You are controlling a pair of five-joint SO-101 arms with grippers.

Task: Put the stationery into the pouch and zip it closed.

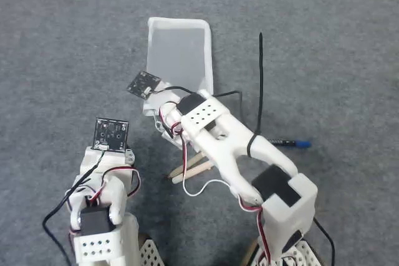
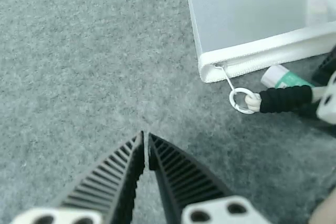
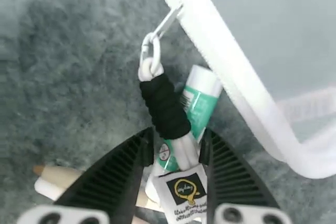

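Note:
The white translucent pouch (image 1: 177, 48) lies flat at the far middle of the grey mat, its near edge toward the arms. My right gripper (image 3: 177, 135) sits at that edge, part open around a green-and-white glue stick (image 3: 199, 95). The zipper pull's black-wrapped cord (image 3: 165, 106) and its tag lie across the stick between the jaws. The pull's metal ring (image 2: 240, 99) hangs off the pouch corner (image 2: 210, 72). My left gripper (image 2: 145, 140) is shut with nothing in it, over bare mat short of the pouch corner.
Two wooden pencils (image 1: 193, 167) lie under the right arm, near its gripper. A blue-capped pen (image 1: 293, 143) rests on the mat to the right. A thin black cable (image 1: 260, 79) runs beside the pouch.

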